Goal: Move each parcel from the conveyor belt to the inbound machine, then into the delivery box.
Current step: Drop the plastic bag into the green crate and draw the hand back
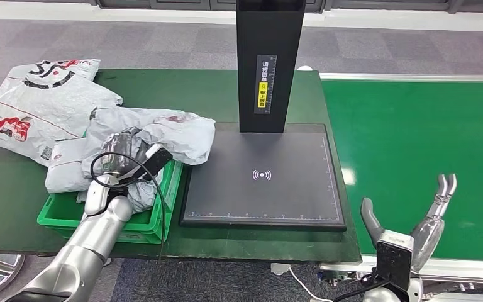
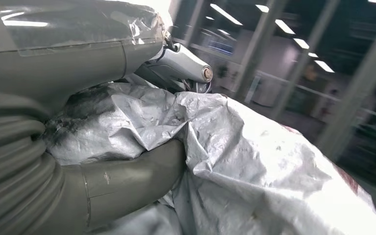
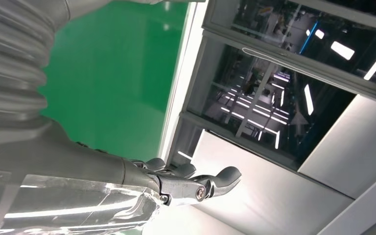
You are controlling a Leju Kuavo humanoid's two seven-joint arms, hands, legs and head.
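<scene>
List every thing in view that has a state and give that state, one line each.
left hand: gripping the grey parcel, over the green crate
grey parcel: crumpled, held, draped over the crate's edge
green crate: piled full with parcels
white parcels: lying flat on the table beside the crate
scanner pad: bare, nothing on it
conveyor belt: no parcel on the visible part
right hand: holding nothing, fingers apart, over the belt
</scene>
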